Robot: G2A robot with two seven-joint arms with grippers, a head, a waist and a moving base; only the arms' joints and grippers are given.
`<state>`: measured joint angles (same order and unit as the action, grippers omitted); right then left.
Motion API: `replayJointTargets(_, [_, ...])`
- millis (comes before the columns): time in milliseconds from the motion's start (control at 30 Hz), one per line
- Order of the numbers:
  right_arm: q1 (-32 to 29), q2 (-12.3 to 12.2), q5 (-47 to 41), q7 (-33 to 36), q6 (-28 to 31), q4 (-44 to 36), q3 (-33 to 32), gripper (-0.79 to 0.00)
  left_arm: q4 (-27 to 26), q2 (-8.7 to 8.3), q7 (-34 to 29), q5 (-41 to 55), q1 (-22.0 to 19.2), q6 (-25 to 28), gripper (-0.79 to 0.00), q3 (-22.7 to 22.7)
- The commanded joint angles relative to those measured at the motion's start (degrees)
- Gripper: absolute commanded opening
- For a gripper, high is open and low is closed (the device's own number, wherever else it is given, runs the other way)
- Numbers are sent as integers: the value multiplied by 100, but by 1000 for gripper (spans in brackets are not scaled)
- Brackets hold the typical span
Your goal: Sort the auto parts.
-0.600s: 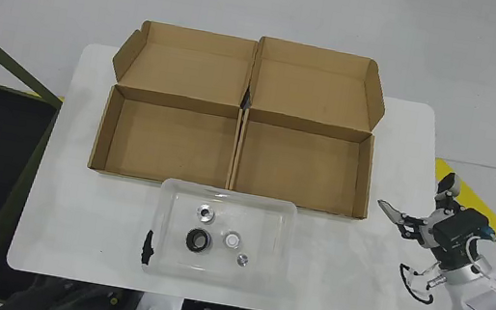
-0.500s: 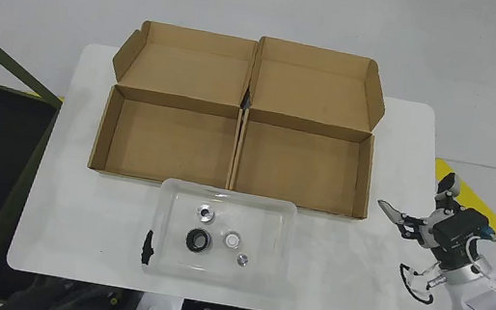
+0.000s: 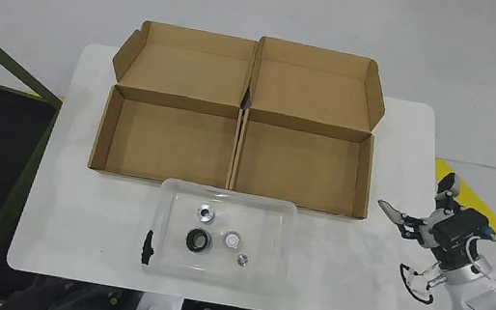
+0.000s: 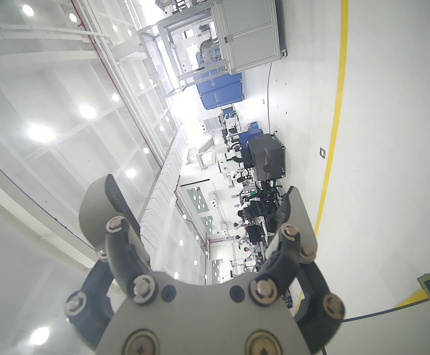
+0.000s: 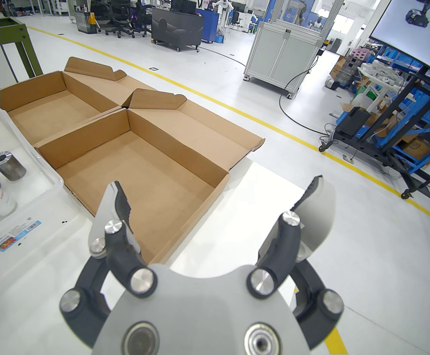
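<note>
While all four auto parts lie in the clear tray (image 3: 268,225) at lower centre of the top view, the left box (image 3: 167,142) and right box (image 3: 300,168) hold nothing. Sorting not yet begun; every part left to move.

Parts: metal cylinder (image 3: 206,213), black ring (image 3: 197,240), white piece (image 3: 233,240), small metal piece (image 3: 242,260).

Right gripper (image 3: 395,239) at lower right, near the desk (image 3: 394,159) edge, jaws wide apart, empty. Left gripper (image 4: 200,188) points up into the hall, jaws wide apart, empty.

Tray wall and near box walls need clearing. Desk between right gripper and tray gives approach room.
</note>
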<state>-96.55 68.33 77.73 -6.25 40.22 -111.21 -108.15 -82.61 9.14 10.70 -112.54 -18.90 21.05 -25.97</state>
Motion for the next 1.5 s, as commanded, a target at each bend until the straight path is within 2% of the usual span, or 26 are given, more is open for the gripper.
replayJointTargets(0, [9,-4,48,31,7,-56,47,0,0,0,0,0,0,0,0,0])
replayJointTargets(400, [411,-123,627,779,958,-484,817,0,0,0,0,0,0,0,0,0])
replayJointTargets(733, [766,-188,523,1413,1557,-627,1572,0,0,0,0,0,0,0,0,0])
replayJointTargets(1133, [1271,-255,77,2447,1773,-796,2737,0,0,0,0,0,0,0,0,0])
replayJointTargets(1467, [1581,-278,89,2925,1778,-716,3647,0,0,0,0,0,0,0,0,0])
